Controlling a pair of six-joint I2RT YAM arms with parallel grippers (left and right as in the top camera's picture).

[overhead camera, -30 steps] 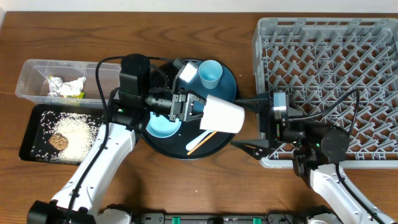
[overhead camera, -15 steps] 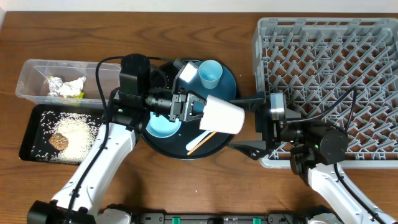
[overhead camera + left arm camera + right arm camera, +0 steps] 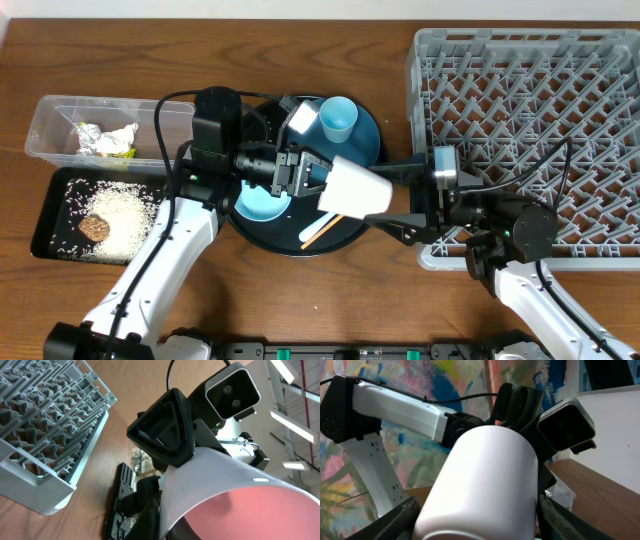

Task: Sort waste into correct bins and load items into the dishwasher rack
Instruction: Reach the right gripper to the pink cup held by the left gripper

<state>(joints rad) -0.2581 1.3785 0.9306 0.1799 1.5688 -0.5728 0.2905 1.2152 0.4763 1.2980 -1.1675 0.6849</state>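
The rack (image 3: 530,130) fills the right of the table, and the step in hand looks like a hand-over that will get the cup (image 3: 357,187) there. The cup hangs in the air on its side above the right part of the plate (image 3: 268,236), with its mouth to the left and its closed end to the right, towards the rack.

The left end effector (image 3: 305,172) is pinched narrow on the cup's rim and carries it. The right end effector (image 3: 388,195) stands fairly wide, one finger on each side of the closed end. Whether its pads touch the wall cannot be told.

To do this well, the right arm should probably close squarely across the widest part it can reach, not on the very end, where a tapered wall could squirt out. The left should let go only once that hold is firm, then draw straight back so it does not drag the rim. A drop here would likely land on the plate.

The cup is smooth and plain, white outside and pink inside, slightly tapered, and its hard wall looks slippery
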